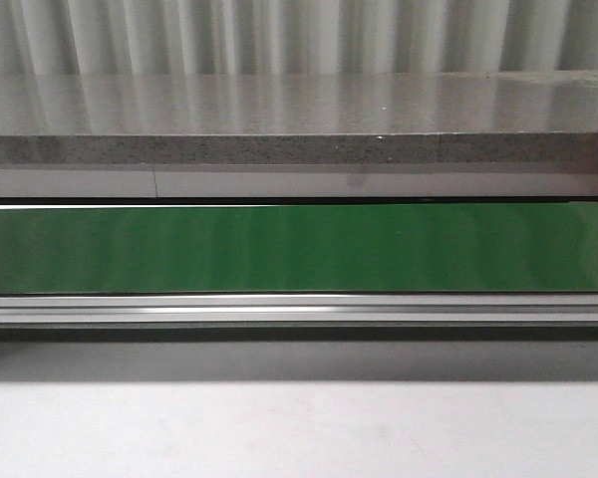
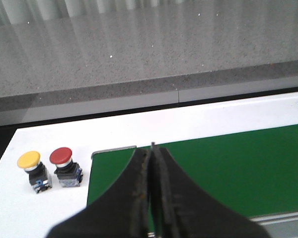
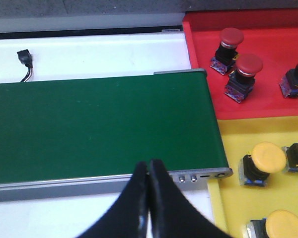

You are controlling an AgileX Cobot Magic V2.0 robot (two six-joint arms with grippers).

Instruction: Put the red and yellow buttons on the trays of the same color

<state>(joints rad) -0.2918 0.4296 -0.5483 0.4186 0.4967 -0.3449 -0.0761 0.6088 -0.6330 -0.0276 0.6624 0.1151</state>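
In the left wrist view a yellow button and a red button stand side by side on the white table, off the end of the green belt. My left gripper is shut and empty over the belt's end, apart from both. In the right wrist view the red tray holds three red buttons and the yellow tray holds several yellow buttons. My right gripper is shut and empty above the belt's near rail. Neither gripper shows in the front view.
The green conveyor belt spans the front view, with an aluminium rail on its near side and a grey stone ledge behind. A small black connector with a cable lies on the white surface beyond the belt.
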